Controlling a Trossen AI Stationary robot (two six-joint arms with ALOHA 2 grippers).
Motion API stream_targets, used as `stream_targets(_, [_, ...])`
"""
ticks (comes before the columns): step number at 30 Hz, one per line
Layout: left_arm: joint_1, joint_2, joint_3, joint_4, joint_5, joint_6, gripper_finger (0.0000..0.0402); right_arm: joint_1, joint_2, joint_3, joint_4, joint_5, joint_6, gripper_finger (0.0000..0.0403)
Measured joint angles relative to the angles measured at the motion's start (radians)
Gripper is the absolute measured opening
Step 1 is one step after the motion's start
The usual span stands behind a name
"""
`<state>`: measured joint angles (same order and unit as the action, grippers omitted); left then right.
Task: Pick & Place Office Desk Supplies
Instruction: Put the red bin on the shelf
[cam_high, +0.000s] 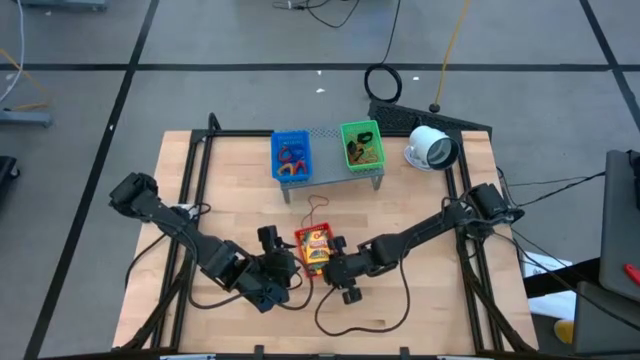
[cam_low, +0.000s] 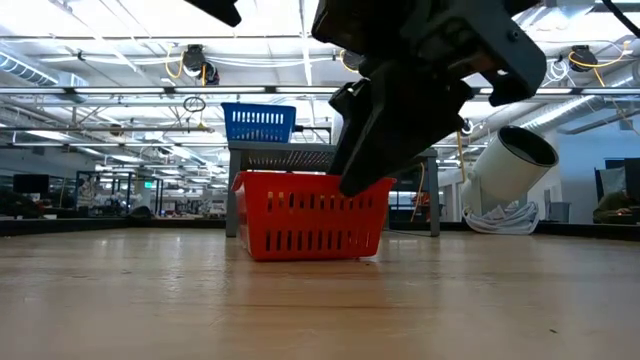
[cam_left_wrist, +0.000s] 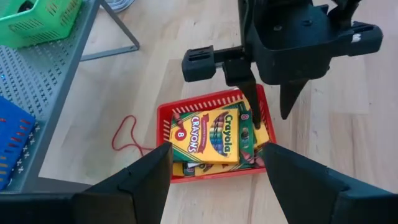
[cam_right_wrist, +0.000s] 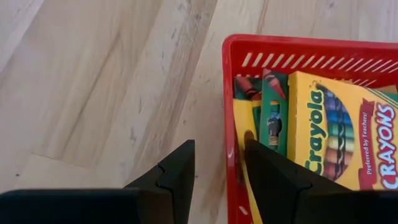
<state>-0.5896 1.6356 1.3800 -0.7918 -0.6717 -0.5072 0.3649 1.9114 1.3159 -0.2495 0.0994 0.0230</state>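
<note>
A red basket (cam_high: 299, 240) stands on the table's near middle, holding yellow Crayola crayon packets (cam_left_wrist: 208, 134). My right gripper (cam_right_wrist: 219, 146) is open astride the basket's right wall (cam_right_wrist: 231, 93): one finger (cam_left_wrist: 250, 109) reaches inside over the packets and the other (cam_left_wrist: 290, 99) stays outside. Wood shows between the outer finger and the wall. My left gripper (cam_left_wrist: 217, 152) hangs open just left of and above the basket, with nothing between its fingers. A red rubber-band loop (cam_left_wrist: 124, 134) lies flat on the wood beyond the basket.
At the table's far side a grey perforated shelf (cam_high: 330, 172) carries a blue basket (cam_high: 291, 155) and a green basket (cam_high: 361, 145). To its right lies a white round device (cam_high: 430, 148). A black cable (cam_high: 350, 310) loops near the front edge.
</note>
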Motion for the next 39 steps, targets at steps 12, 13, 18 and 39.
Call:
stream_targets(12, [0.000, 0.000, 0.000, 0.000, 0.001, -0.004, 0.0257, -0.019, -0.001, 0.000, -0.017, 0.001, 0.036, 0.0014])
stream_targets(13, [0.000, 0.000, 0.000, 0.000, 0.001, -0.004, 0.0257, -0.021, -0.002, 0.000, -0.017, 0.007, 0.038, 0.0011])
stream_targets(18, [0.000, 0.000, 0.000, 0.000, 0.001, -0.026, 0.0257, -0.025, -0.019, 0.000, -0.022, 0.096, 0.036, 0.0006])
stream_targets(39, [0.000, 0.000, 0.000, 0.002, 0.052, -0.045, 0.0257, 0.073, -0.219, -0.001, -0.140, 0.331, 0.041, 0.0001])
